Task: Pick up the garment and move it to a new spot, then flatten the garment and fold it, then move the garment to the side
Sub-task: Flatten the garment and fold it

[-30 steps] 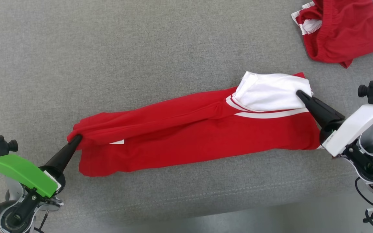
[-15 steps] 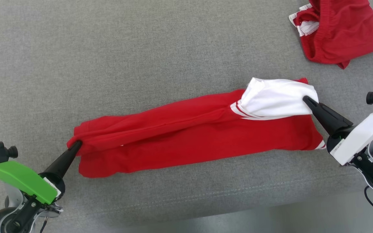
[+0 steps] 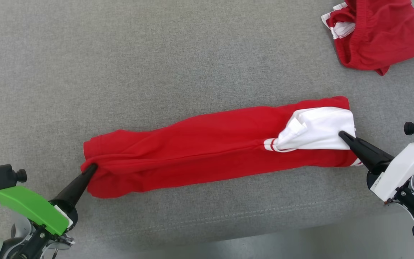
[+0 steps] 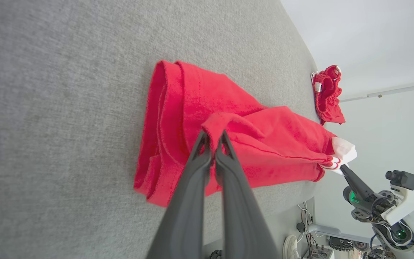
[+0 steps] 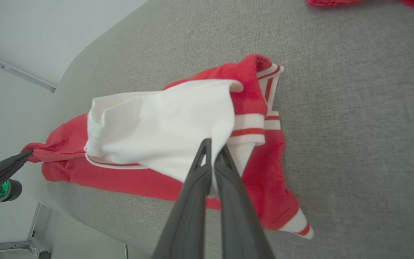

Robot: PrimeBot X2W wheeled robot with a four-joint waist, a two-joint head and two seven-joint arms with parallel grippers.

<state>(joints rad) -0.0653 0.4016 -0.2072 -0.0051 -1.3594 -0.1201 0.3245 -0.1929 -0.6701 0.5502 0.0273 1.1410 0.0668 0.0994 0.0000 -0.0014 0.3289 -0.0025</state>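
Here, left end effector (image 3: 92, 166): closed, its two dark fingers pinching a fold of red cloth at the left end of the garment (image 3: 210, 151); its green-covered wrist sits at the lower left of the head view.
Garment: red, lying as a long narrow band on the grey fabric surface (image 3: 156, 54), slanting slightly upward toward the right and stretched between the two end effectors.
White panel (image 3: 318, 129): white fabric edged with red-and-white striped trim, lying on top of the garment's right end.
Right end effector (image 3: 340, 133): closed, fingers pressed together on the near right corner of the white panel; its white-covered wrist sits at the lower right.
Second red garment (image 3: 376, 32): crumpled, with a gathered waistband, at the far right of the surface, well apart from the stretched garment.
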